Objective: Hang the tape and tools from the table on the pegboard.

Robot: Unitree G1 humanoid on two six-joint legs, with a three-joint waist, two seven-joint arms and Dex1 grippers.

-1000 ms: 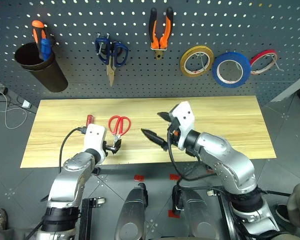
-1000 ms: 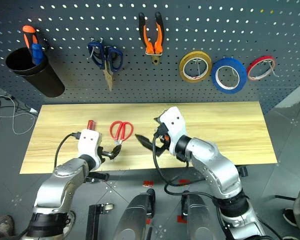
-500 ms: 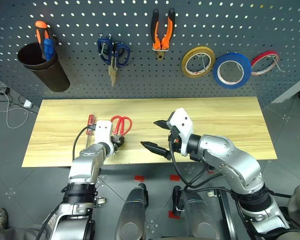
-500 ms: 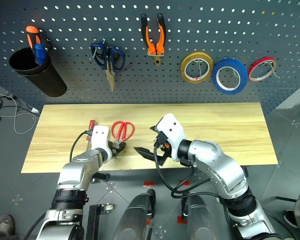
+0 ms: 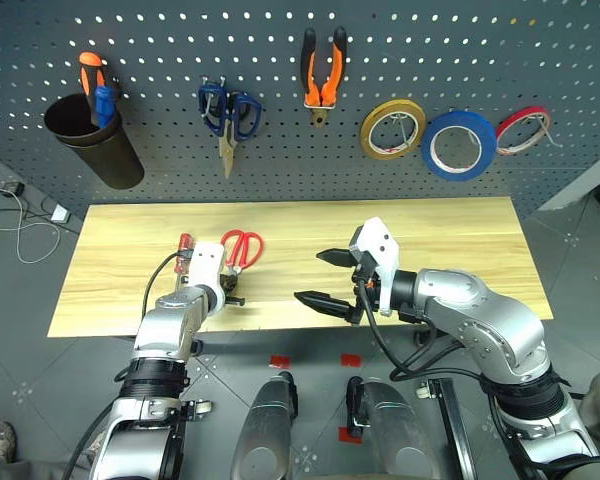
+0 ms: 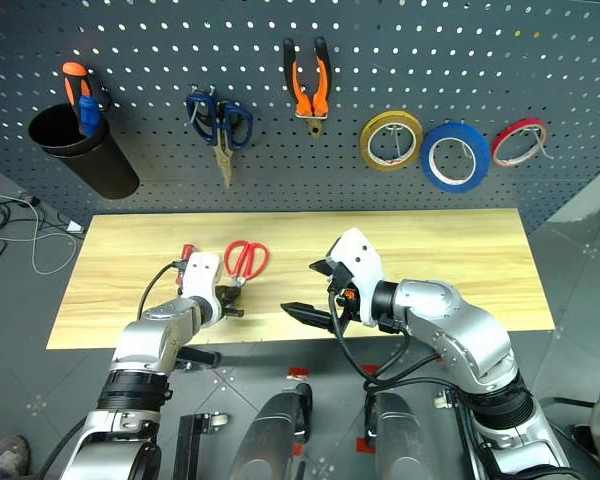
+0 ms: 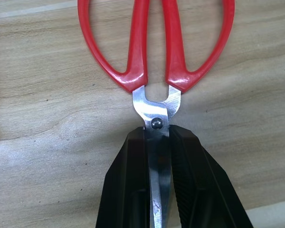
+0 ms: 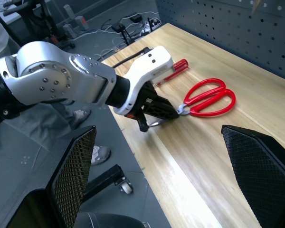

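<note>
I see scissors with glossy red plastic handles and bright scratched metal blades, my left gripper fingers in matt black ribbed plastic, table of smooth pale wood grain, pegboard of matt grey perforated metal

Bright even light, soft shadows, sharp focus

Scissors red-handled, steel blades; table pale yellow wood-grain; pegboard dark grey, dotted holes.

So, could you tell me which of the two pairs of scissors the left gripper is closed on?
The red-handled scissors lying on the table; the left gripper clamps their blades. The blue-handled scissors hang on the pegboard.
</note>
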